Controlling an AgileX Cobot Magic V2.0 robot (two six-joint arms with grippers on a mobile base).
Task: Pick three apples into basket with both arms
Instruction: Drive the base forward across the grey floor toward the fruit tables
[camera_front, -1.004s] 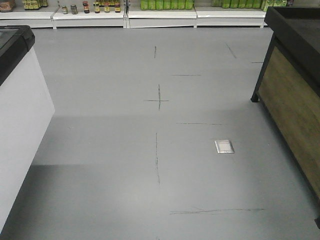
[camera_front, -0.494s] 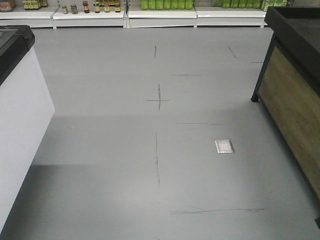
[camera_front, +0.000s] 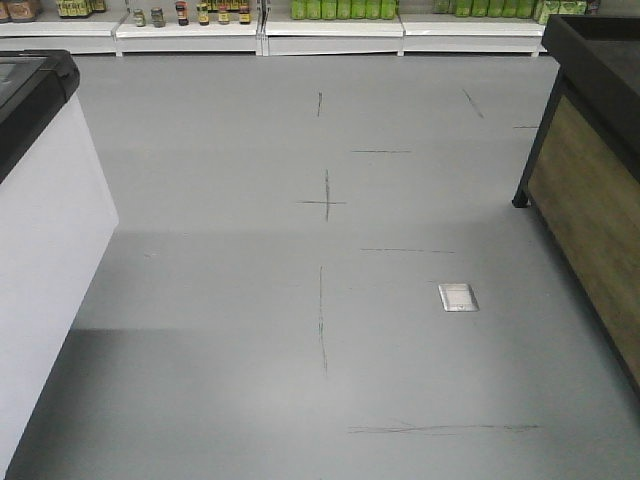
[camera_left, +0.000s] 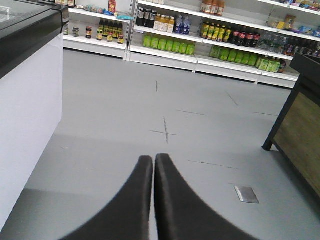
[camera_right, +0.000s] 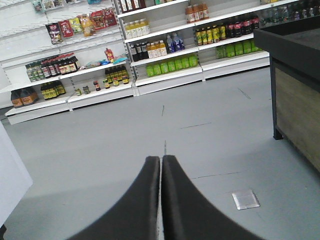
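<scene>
Apples and basket fall outside all three of my views, so I cannot tell where they lie relative to either pair of jaws.

On the left wrist camera the left jaws are together. Their two black fingers (camera_left: 132, 205) meet along a thin seam with nothing between them, tips pointing out over the grey floor (camera_left: 100, 115). The right jaws look the same on their own camera, with fingers (camera_right: 187, 205) pressed against each other, gripping nothing and aimed down the aisle.

Just beyond the left tips I see a black cross mark (camera_left: 165, 133) drawn on the floor. Off to the right of those tips is a small metal floor plate (camera_left: 247, 194). In the right wrist view the same plate sits near the right side of the fingers.

Further out, a white chest (camera_left: 25, 100) with a black rim runs along the left edge. A wood-panelled stand (camera_left: 300, 130) with a black top and frame closes the right edge. The two are well apart, with open floor between them.

At the far end stand white shelves (camera_left: 210, 52). A row of green bottles (camera_left: 169, 46) fills a low shelf, with dark and orange bottles above. The front camera shows only floor, chest, stand and the lowest shelf.
</scene>
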